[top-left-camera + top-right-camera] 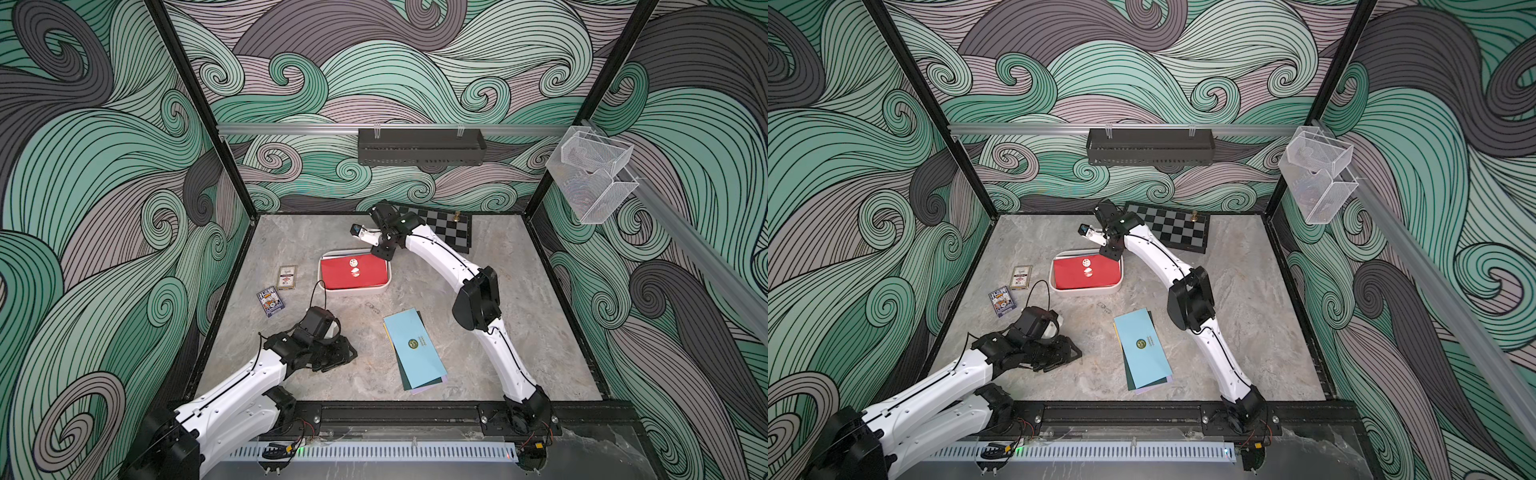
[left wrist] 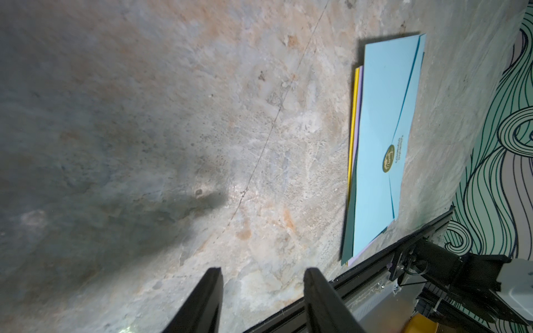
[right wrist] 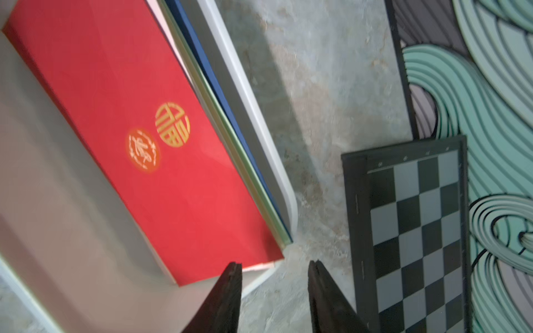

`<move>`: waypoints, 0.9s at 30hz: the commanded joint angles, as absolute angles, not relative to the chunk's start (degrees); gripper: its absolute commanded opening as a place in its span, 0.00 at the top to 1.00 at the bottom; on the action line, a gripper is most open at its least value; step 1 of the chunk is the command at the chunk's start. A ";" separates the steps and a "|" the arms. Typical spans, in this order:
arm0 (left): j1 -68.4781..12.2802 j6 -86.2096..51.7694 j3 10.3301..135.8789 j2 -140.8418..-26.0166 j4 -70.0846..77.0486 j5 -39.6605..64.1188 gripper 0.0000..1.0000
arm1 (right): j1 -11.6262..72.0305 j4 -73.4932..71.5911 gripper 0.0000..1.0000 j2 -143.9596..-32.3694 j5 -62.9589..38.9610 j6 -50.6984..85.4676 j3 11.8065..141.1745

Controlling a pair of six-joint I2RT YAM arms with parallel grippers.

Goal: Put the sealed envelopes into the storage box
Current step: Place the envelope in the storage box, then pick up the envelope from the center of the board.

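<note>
The white storage box (image 1: 357, 291) sits mid-table with a red sealed envelope (image 1: 353, 272) on top of others; navy and green edges (image 3: 230, 161) show beneath it in the right wrist view. My right gripper (image 3: 274, 263) hangs open and empty just off the box's far right corner (image 1: 384, 249). A loose stack of sealed envelopes, light blue on top (image 1: 413, 349) (image 2: 380, 144), lies on the table toward the front, with yellow, lilac and dark green edges below. My left gripper (image 2: 264, 271) is open, empty and low over bare table (image 1: 336, 353), left of that stack.
A black chessboard (image 1: 440, 230) with a small gold piece (image 1: 457, 216) lies at the back, close behind the right gripper. Two card packs (image 1: 286, 277) (image 1: 268, 301) lie left of the box. A black wall tray (image 1: 422, 147) and a clear mesh bin (image 1: 590, 174) hang above.
</note>
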State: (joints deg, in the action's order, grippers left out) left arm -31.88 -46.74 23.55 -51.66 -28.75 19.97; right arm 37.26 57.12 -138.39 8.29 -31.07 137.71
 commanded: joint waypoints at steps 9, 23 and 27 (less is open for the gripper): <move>-33.44 -50.47 25.87 -59.00 -13.39 29.40 0.50 | 29.96 34.85 0.53 -89.18 -9.11 12.34 72.62; -43.48 -52.12 35.70 -86.65 1.63 30.06 0.64 | 29.43 25.38 0.53 -79.31 -19.32 20.70 39.47; -44.21 -52.39 36.61 -90.94 3.34 30.51 0.67 | 29.53 23.81 0.53 -81.16 -22.28 21.50 39.02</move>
